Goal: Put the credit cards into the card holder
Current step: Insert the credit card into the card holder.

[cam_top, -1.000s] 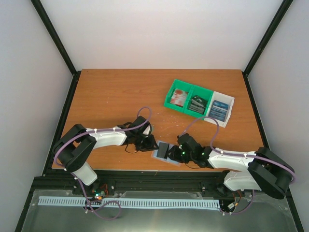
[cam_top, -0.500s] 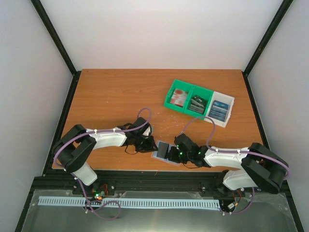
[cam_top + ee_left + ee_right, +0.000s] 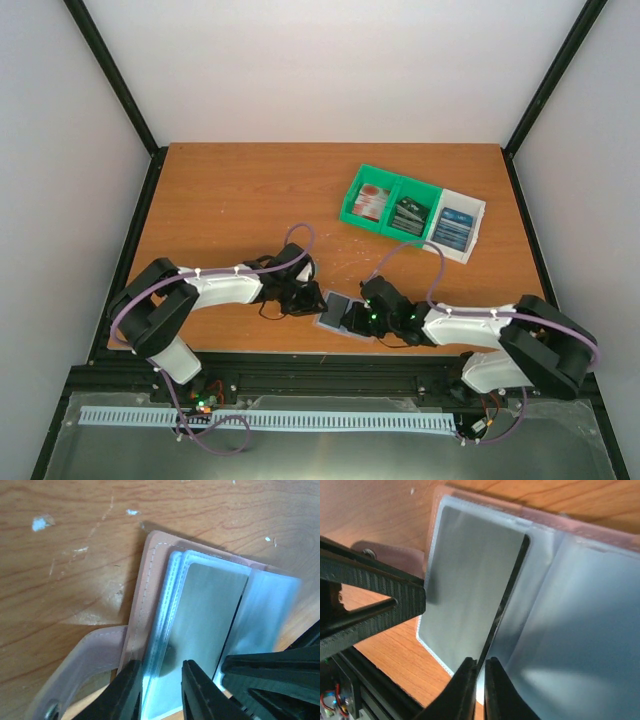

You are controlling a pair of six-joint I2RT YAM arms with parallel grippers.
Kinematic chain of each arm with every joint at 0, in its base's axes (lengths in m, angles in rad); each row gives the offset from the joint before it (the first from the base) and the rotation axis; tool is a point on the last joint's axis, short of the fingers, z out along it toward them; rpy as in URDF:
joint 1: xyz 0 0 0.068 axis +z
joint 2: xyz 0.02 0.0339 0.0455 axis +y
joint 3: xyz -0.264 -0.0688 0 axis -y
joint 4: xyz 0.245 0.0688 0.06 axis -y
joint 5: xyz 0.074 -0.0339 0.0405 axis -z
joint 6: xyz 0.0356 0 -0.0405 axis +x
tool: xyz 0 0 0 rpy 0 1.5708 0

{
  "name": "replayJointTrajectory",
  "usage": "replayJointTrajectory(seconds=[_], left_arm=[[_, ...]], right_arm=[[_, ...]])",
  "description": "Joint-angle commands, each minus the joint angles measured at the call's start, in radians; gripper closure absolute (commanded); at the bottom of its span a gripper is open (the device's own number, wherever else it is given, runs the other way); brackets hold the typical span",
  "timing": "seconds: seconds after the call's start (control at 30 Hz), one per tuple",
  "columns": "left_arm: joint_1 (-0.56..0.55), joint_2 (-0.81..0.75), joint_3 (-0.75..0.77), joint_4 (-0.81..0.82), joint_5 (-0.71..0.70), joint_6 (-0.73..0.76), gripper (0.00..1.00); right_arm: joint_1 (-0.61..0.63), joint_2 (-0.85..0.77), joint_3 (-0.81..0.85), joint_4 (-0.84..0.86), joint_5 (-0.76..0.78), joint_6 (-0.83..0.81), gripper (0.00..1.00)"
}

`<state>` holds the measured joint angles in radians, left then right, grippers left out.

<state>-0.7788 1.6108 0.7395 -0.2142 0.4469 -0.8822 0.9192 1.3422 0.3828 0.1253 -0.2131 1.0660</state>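
The tan-pink card holder (image 3: 336,313) lies open near the table's front edge, between both grippers. My left gripper (image 3: 161,667) straddles its left stack of clear grey-blue sleeves beside the pink cover (image 3: 144,590) and is partly open. In the right wrist view my right gripper (image 3: 480,662) is shut on the thin dark edge of a grey credit card (image 3: 470,580), which lies in a sleeve of the card holder (image 3: 545,515). More credit cards sit in stacks at the back right: red-and-white (image 3: 371,203), dark (image 3: 408,215) and blue (image 3: 453,228).
A green-and-white compartment tray (image 3: 349,212) holds the card stacks at the back right. The table's front edge and a black rail (image 3: 300,365) run just in front of the card holder. The left finger (image 3: 370,595) crosses the right wrist view close to the card.
My right gripper has closed on the card. The left arm has hardly moved.
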Motion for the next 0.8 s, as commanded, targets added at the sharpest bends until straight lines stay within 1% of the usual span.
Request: replayJointTrajectory(seconds=[0.0, 0.1, 0.2, 0.33, 0.4, 0.43, 0.53, 0.6, 0.67, 0.77], left_arm=[[-0.02, -0.029, 0.027, -0.074, -0.067, -0.002, 0.73], [-0.02, -0.057, 0.057, -0.093, -0.087, 0.018, 0.64], [-0.02, -0.082, 0.089, -0.101, -0.098, 0.04, 0.57], [-0.02, -0.127, 0.109, -0.094, -0.121, 0.061, 0.45], [-0.02, -0.156, 0.116, -0.095, -0.147, 0.066, 0.35], [-0.02, -0.167, 0.119, -0.098, -0.164, 0.073, 0.3], [-0.013, -0.19, 0.138, -0.116, -0.211, 0.089, 0.2], [0.0, -0.2, 0.152, -0.129, -0.232, 0.097, 0.14], [0.023, -0.211, 0.159, -0.13, -0.23, 0.107, 0.1], [0.067, -0.229, 0.158, -0.115, -0.211, 0.137, 0.01]], right_arm=[[0.01, -0.138, 0.042, -0.202, 0.116, -0.053, 0.89], [-0.001, -0.268, 0.092, -0.389, 0.209, -0.12, 0.81], [-0.049, -0.361, 0.153, -0.565, 0.259, -0.191, 0.76], [-0.107, -0.417, 0.254, -0.766, 0.388, -0.269, 0.69], [-0.148, -0.418, 0.32, -0.854, 0.446, -0.307, 0.66], [-0.174, -0.412, 0.354, -0.888, 0.471, -0.347, 0.63], [-0.266, -0.379, 0.456, -0.944, 0.522, -0.47, 0.51], [-0.338, -0.345, 0.513, -0.954, 0.552, -0.549, 0.45], [-0.425, -0.307, 0.558, -0.946, 0.56, -0.627, 0.39], [-0.556, -0.241, 0.607, -0.891, 0.531, -0.74, 0.33]])
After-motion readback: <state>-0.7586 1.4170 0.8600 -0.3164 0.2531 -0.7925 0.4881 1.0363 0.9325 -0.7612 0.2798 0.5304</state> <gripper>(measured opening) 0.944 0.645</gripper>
